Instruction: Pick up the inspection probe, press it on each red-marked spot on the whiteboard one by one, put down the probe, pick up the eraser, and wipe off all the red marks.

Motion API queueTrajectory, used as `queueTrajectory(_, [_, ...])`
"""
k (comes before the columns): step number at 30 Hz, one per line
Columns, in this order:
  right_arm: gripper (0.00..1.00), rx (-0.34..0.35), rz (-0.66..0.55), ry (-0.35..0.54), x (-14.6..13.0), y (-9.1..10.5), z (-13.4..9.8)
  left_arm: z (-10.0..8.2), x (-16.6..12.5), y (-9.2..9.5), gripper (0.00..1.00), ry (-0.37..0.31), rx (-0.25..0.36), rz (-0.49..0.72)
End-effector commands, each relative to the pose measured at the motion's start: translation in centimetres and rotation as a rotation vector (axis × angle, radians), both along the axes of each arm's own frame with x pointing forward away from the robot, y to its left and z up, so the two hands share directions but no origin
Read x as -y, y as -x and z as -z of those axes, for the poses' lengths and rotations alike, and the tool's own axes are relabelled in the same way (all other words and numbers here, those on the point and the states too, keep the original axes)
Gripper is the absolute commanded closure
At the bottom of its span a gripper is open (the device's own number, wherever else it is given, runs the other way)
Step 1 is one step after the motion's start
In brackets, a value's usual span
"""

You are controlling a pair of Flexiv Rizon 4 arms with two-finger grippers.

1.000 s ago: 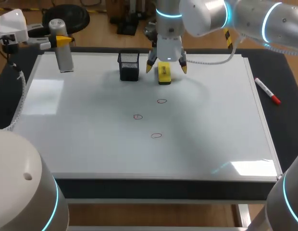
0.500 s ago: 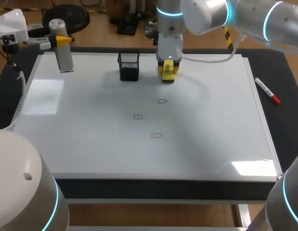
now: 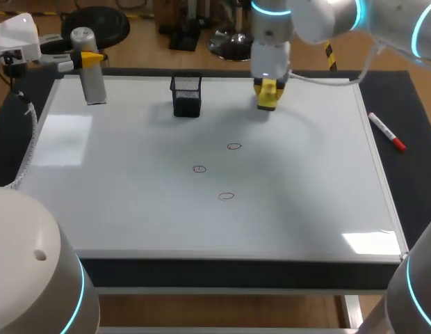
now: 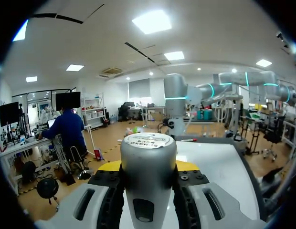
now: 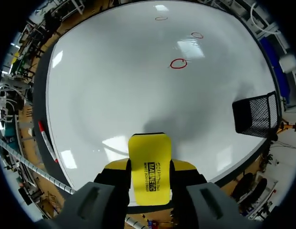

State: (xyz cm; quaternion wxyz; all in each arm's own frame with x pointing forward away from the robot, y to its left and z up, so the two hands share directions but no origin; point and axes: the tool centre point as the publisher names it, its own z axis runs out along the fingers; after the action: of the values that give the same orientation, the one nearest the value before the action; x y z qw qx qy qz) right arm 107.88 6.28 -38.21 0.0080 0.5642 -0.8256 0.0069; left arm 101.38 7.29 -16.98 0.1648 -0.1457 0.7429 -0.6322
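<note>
Yellow eraser (image 5: pixel 149 157) sits clamped between the fingers of our right gripper (image 3: pixel 269 90), held just above the far side of the whiteboard (image 3: pixel 132 209), near a black mesh cup (image 3: pixel 186 95). Our left gripper (image 4: pixel 148 183) clasps the grey probe (image 3: pixel 94 83) upright at the far left corner. Three red circles (image 3: pixel 199 168) mark the board's middle.

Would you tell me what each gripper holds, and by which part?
Left gripper: the probe, around its upper part. Right gripper: the eraser, by its sides.

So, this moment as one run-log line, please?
right end effector: shut on yellow block eraser, above white whiteboard; left end effector: shut on grey cylindrical probe; red circle marks: three, unwiped
</note>
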Motion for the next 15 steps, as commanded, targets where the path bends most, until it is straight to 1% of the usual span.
queueTrajectory(1, [1.00,0.037,0.046,-0.004,3.7,2.2,-1.3,0.0,0.0,0.0,1.00,0.002,0.004,-0.002])
queueTrajectory(9, [1.00,0.055,0.187,-0.002,7.9,4.5,-2.0,0.0,0.0,0.0,1.00,0.002,0.004,-0.002])
queueTrajectory(11, [1.00,0.058,0.213,0.004,9.5,4.6,-1.7,0.0,0.0,0.0,1.00,0.002,0.004,-0.002])
queueTrajectory(15, [1.00,0.058,0.257,0.013,11.3,5.4,-1.8,0.0,0.0,0.0,1.00,0.002,0.004,-0.002])
